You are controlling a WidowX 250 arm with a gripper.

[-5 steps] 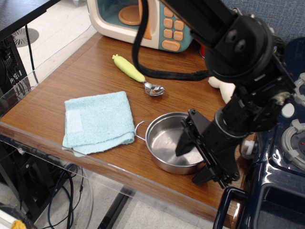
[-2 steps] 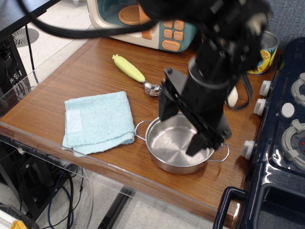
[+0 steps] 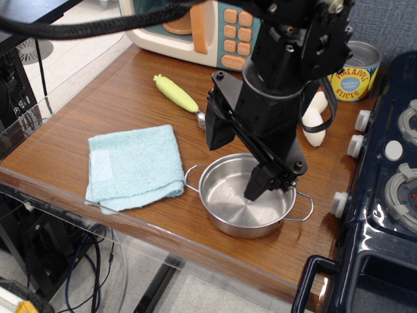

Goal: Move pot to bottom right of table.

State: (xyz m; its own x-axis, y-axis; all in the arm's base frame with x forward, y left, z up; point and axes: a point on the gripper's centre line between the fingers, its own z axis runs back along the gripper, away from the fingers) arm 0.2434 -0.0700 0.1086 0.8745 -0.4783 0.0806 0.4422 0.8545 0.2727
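The pot [image 3: 245, 203] sat at the table's [image 3: 124, 101] front edge, just right of the blue cloth [image 3: 135, 166], unmoved. The gripper [image 3: 238, 160], jaws wide and empty, had risen higher above the pot, lining up a grasp. Further right, a can [image 3: 355, 72] read "PINEAPPLE SLICES".

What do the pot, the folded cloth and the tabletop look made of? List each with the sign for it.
Pot: shiny metal, likely stainless steel; its inside mirrors the light and the thin handles look like wire.
Folded cloth: light blue terry-like fabric, matte and nubbly, with soft folded edges.
Tabletop: brown wood or wood-look laminate; grain lines show under a faint sheen, so which one is unclear.
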